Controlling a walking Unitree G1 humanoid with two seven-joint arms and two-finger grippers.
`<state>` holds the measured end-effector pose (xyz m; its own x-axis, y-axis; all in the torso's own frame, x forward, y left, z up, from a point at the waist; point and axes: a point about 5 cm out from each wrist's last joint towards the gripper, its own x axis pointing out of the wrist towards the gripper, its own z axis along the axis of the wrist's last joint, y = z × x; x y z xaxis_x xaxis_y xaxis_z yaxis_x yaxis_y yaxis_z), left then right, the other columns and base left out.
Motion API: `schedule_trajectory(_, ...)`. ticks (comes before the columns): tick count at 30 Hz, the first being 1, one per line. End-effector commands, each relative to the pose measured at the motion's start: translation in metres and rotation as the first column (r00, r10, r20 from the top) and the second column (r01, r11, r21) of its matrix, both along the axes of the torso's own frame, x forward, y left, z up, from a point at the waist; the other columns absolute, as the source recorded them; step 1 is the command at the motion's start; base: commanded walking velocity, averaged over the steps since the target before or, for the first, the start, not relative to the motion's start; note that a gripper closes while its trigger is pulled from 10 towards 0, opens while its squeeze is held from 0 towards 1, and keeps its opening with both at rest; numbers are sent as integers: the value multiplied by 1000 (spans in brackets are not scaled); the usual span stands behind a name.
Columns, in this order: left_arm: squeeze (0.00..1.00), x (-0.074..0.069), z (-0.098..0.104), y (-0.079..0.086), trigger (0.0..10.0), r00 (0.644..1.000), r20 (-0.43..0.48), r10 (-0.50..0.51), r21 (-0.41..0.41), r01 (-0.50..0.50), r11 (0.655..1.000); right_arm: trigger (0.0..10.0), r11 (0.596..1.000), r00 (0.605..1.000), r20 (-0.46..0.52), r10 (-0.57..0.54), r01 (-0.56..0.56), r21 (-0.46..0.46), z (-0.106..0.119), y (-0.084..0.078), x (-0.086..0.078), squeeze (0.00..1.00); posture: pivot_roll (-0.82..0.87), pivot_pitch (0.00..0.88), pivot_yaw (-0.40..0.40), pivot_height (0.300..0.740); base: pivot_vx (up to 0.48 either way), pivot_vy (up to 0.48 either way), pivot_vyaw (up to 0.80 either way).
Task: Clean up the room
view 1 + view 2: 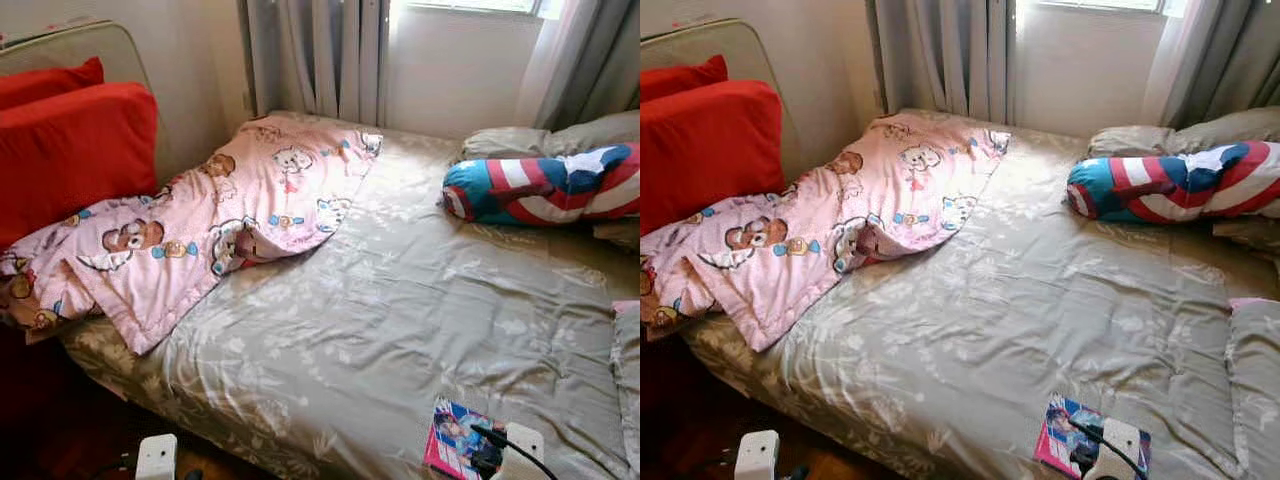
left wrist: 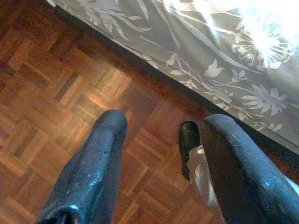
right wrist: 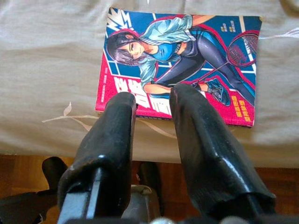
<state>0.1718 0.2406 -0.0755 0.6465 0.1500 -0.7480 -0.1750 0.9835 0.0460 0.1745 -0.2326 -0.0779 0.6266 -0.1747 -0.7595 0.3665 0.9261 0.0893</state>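
A comic book (image 3: 187,60) with a pink and blue cover lies flat on the grey floral bedspread (image 1: 400,300), close to the bed's near edge (image 1: 1060,432). My right gripper (image 3: 152,100) is just over the book's near edge, open, with nothing between its fingers. Whether the fingertips touch the cover is unclear. A rumpled pink blanket (image 1: 200,225) with bear prints lies across the bed's left side. My left gripper (image 2: 163,123) hangs open over the parquet floor (image 2: 56,93) beside the bed.
Two red pillows (image 1: 70,150) lean at the headboard on the left. A red, white and blue bolster (image 1: 550,185) and grey pillows (image 1: 560,135) lie at the far right. Curtains (image 1: 320,60) and a window stand behind the bed.
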Motion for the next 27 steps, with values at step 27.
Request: schedule_trajectory(27,0,-3,0,4,10000,999,-22,-24,20,25,999,10000,999,1000,12,-1,0,32,-1,7,2,0,-103,0,33,740,0,480,0)
